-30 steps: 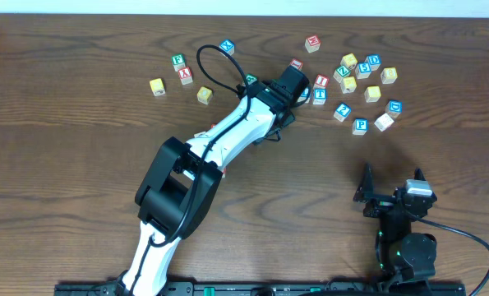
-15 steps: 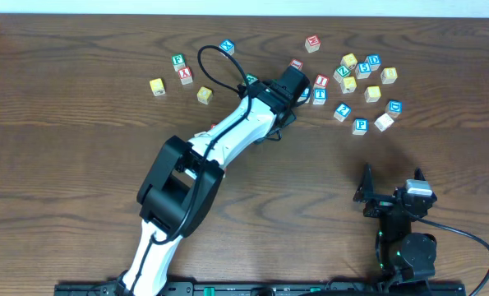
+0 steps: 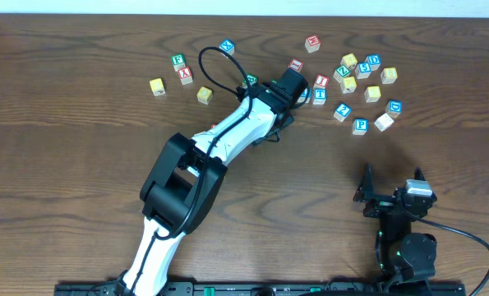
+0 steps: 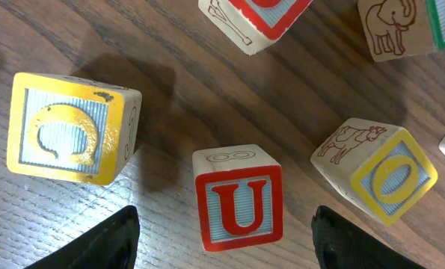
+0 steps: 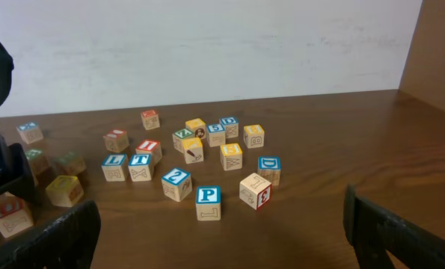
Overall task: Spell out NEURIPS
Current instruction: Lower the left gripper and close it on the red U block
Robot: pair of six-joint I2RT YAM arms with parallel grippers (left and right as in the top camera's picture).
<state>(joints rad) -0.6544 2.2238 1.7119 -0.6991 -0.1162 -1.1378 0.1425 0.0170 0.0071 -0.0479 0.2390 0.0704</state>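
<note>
A red-framed U cube [image 4: 238, 198] stands on the table between the fingers of my left gripper [image 4: 226, 224], which is open around it without touching. In the overhead view my left gripper [image 3: 303, 93] reaches into the left side of the cube cluster. A red I cube [image 3: 321, 81] lies beside it and also shows in the right wrist view [image 5: 149, 148]. A blue P cube [image 3: 360, 126] sits at the cluster's near edge, ahead of my right gripper [image 5: 222, 239] in its wrist view [image 5: 208, 202]. My right gripper [image 3: 392, 182] is open and empty, far from the cubes.
A yellow C cube [image 4: 69, 127] and a yellow O cube [image 4: 379, 172] flank the U cube. Blue L [image 5: 115, 167], T [image 5: 140, 167], 2 [image 5: 177, 183] and D [image 5: 268, 168] cubes lie in the cluster. Several more cubes [image 3: 182, 76] lie at the back left.
The left arm has shifted very slightly; the cubes and the right arm have not moved.
</note>
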